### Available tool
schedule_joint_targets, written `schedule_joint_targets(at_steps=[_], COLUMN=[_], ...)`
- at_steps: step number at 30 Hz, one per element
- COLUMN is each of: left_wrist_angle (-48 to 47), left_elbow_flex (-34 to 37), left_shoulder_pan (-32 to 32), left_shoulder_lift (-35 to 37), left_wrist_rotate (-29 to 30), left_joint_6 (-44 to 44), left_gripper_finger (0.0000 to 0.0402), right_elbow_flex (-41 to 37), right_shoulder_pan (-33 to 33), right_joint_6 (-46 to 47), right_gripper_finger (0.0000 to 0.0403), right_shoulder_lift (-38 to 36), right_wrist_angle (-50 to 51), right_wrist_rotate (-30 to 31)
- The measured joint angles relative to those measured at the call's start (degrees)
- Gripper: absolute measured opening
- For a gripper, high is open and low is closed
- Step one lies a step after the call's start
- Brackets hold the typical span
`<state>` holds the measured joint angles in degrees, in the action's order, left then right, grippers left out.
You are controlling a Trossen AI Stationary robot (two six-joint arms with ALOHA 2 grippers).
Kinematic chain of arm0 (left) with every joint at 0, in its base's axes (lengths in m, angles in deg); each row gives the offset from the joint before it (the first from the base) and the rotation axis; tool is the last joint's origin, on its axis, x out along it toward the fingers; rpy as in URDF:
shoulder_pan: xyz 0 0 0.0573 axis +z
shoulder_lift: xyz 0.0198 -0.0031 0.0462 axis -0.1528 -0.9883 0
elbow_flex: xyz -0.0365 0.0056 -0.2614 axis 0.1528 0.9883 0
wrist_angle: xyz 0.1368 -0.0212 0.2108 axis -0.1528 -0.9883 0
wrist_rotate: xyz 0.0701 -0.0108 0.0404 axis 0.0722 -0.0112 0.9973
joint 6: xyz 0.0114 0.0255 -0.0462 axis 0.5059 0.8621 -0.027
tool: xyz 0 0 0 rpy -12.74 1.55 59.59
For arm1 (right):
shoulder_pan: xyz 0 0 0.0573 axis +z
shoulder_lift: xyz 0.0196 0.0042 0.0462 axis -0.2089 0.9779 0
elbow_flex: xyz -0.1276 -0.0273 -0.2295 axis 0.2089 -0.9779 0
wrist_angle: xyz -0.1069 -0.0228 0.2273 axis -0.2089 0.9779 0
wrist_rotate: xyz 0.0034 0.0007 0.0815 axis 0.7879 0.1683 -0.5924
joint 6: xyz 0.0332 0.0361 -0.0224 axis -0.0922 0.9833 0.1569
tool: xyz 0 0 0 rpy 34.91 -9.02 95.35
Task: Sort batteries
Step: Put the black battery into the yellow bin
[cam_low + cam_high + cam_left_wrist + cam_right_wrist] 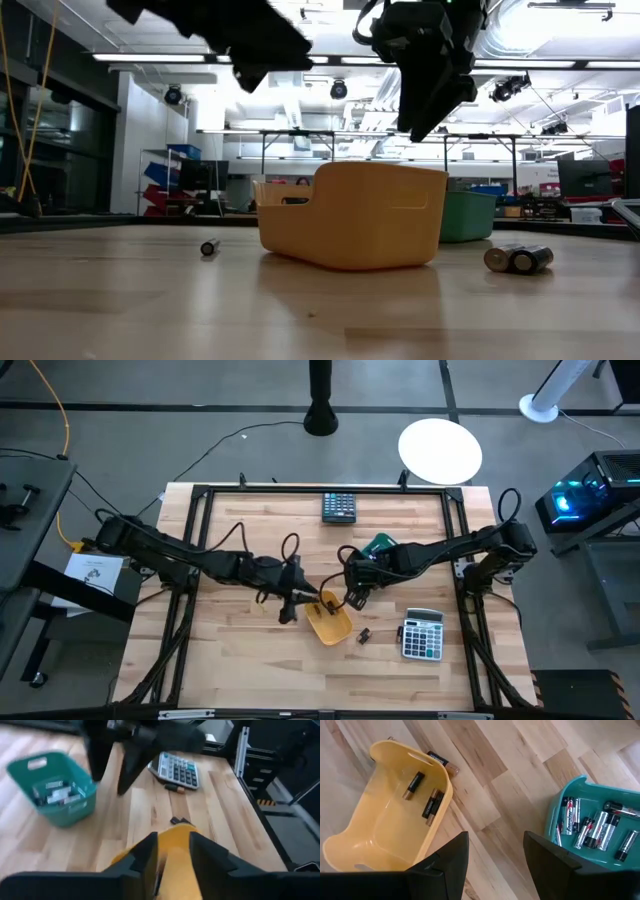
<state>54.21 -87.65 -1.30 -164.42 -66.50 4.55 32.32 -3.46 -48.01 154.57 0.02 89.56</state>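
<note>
Right now both grippers hang above the table near the yellow tray (380, 815). Right gripper (495, 852): fingers spread, nothing between them, hovering between the yellow tray and the teal tray (560, 805). Off its one side, 3 batteries (422, 795) lie flat on the yellow tray floor, long axes roughly parallel, copper ends toward the low open end of the tray. Another battery (442, 762) lies on the wood just outside the tray's tall wall. Off its other side, about 8 silver batteries (592, 827) sit in the teal tray, most lying roughly parallel.

Left gripper (172, 852): fingers apart, empty, over the yellow tray's rim. Ahead of it a battery (175, 788) lies flat just beside the grey calculator (176, 769), long axis along the calculator's edge. Dark calculator (338, 507) is well apart from both grippers.
</note>
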Motion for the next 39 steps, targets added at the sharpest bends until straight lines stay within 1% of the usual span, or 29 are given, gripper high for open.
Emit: schedule_joint_targets(at_steps=[3,6,10,13,15,16,20,21,25,29,35,39], left_wrist_angle=[-3.27,-10.86,-23.83,-26.51,-24.39,-22.20,-18.43,-18.39,-17.81,-18.58,-29.12,-31.28], left_elbow_flex=[-2.47,-4.22,-4.08,-0.62,2.86,4.55,8.48,8.62,7.16,3.56,-3.66,-6.30], left_shoulder_pan=[0.62,1.22,0.55,-1.99,-4.10,-4.92,-5.69,-5.58,-5.26,-5.27,-5.25,-4.89], left_shoulder_lift=[0.07,1.64,4.24,5.21,5.18,4.82,1.93,1.26,-1.84,-6.79,-15.19,-18.95], left_wrist_rotate=[0.43,0.50,0.32,0.25,0.15,0.14,0.39,0.47,2.48,2.86,2.72,2.32], left_joint_6=[2.60,0.72,-3.84,-9.08,-15.82,-20.93,-48.53,-53.00,-60.62,-62.71,-62.74,-63.00], left_gripper_finger=[0.0142,0.0170,0.0184,0.0185,0.0185,0.0185,0.0185,0.0183,0.0170,0.0157,0.0145,0.0145], right_elbow_flex=[0.00,0.00,0.00,0.00,0.00,0.00,0.00,0.00,0.00,0.00,0.00,0.00], right_shoulder_pan=[0.00,0.03,0.11,0.11,0.01,-0.06,-0.39,-0.47,-0.48,-0.65,-1.59,-2.19], right_joint_6=[0.27,0.48,0.60,0.10,-0.40,-0.65,-1.47,-1.53,-3.09,-4.97,-6.06,-7.00], right_gripper_finger=[0.0183,0.0183,0.0183,0.0183,0.0183,0.0183,0.0183,0.0183,0.0183,0.0183,0.0183,0.0183], right_shoulder_lift=[-0.02,-0.02,-0.02,-0.02,-0.02,-0.02,-0.02,-0.02,-0.02,-0.02,-0.02,-0.02], right_wrist_angle=[0.24,0.99,2.20,2.69,2.83,3.06,3.21,3.21,3.21,3.21,3.32,3.30], right_wrist_rotate=[0.00,-0.02,0.00,0.01,0.29,0.36,0.60,0.81,2.09,3.79,4.06,4.11])
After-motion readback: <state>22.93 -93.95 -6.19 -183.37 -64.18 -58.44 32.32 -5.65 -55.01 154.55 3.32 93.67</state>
